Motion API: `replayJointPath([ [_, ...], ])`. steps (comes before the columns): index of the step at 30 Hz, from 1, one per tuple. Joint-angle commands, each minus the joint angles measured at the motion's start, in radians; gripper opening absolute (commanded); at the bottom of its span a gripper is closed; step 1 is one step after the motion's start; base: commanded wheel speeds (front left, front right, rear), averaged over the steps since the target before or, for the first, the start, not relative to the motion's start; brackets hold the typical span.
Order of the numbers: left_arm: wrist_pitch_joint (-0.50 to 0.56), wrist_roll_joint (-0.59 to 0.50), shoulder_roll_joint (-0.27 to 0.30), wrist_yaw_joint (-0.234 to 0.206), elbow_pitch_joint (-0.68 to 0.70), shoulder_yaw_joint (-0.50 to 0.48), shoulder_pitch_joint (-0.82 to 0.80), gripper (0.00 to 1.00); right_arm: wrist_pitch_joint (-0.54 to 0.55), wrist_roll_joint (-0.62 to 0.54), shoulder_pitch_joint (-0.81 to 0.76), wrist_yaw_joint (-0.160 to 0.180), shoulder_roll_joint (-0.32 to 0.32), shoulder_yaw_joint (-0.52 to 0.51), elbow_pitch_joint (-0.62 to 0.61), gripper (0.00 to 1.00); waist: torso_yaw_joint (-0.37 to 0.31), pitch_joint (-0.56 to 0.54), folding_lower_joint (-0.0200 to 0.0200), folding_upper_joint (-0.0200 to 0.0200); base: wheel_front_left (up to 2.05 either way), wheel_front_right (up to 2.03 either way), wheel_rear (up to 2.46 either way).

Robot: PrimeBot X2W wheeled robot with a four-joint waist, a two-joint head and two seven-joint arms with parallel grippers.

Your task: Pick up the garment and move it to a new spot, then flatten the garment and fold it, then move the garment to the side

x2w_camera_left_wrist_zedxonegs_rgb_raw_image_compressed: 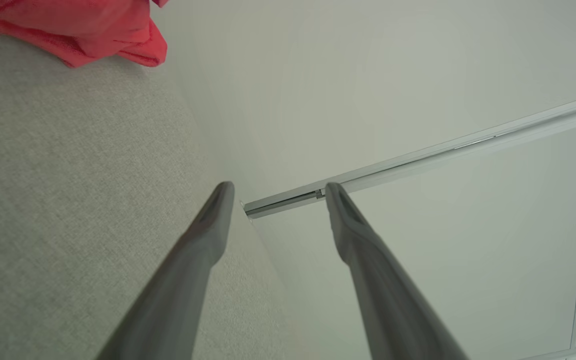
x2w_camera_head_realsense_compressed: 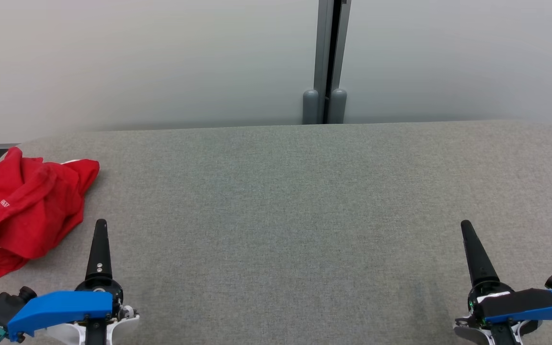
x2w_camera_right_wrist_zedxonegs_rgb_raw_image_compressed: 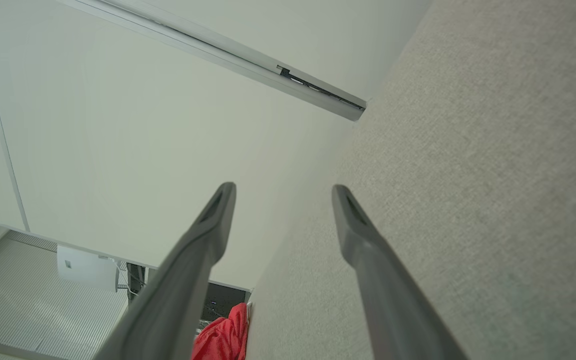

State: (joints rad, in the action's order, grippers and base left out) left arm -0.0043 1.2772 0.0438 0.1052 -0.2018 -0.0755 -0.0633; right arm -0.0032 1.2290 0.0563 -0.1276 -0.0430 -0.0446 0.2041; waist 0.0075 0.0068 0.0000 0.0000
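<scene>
Left fingers [x2w_camera_left_wrist_zedxonegs_rgb_raw_image_compressed: 208, 240] and right fingers [x2w_camera_right_wrist_zedxonegs_rgb_raw_image_compressed: 363, 250] both spread wide, nothing btwn them, hovering low over grey desk [x2w_camera_head_realsense_compressed: 304, 191], one pair per side near its front edge. Red garment [x2w_camera_head_realsense_compressed: 22, 211] lies crumpled at desk's left end, near the left pair w/o touching, well apart from the right.

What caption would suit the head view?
Crumpled red garment at grey table's left edge; left gripper and right gripper open, empty.
</scene>
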Motion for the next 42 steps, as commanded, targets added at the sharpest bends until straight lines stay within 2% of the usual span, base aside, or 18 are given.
replayJointPath([
  [1, -0.011, -0.038, 0.006, -0.005, 0.024, 0.008, -0.025, 1.0, -0.011, -0.037, 0.01, -0.002, -0.006, 0.004, -0.023, 1.0, 0.0, 0.0, 0.0, 0.0, 0.0, 0.0, 0.0],
  [18, -0.073, -0.403, 0.007, -0.045, 0.036, 0.048, -0.012, 1.0, -0.073, -0.312, -0.006, -0.003, -0.007, 0.032, -0.037, 1.0, 0.009, 0.001, 0.0, 0.0, 0.0, 0.0, 0.0],
  [42, -0.141, -0.763, 0.014, -0.082, 0.012, 0.098, 0.005, 1.0, -0.142, -0.608, -0.03, -0.003, -0.009, 0.063, -0.043, 1.0, 0.022, 0.001, 0.0, 0.0, 0.0, 0.0, 0.0],
])
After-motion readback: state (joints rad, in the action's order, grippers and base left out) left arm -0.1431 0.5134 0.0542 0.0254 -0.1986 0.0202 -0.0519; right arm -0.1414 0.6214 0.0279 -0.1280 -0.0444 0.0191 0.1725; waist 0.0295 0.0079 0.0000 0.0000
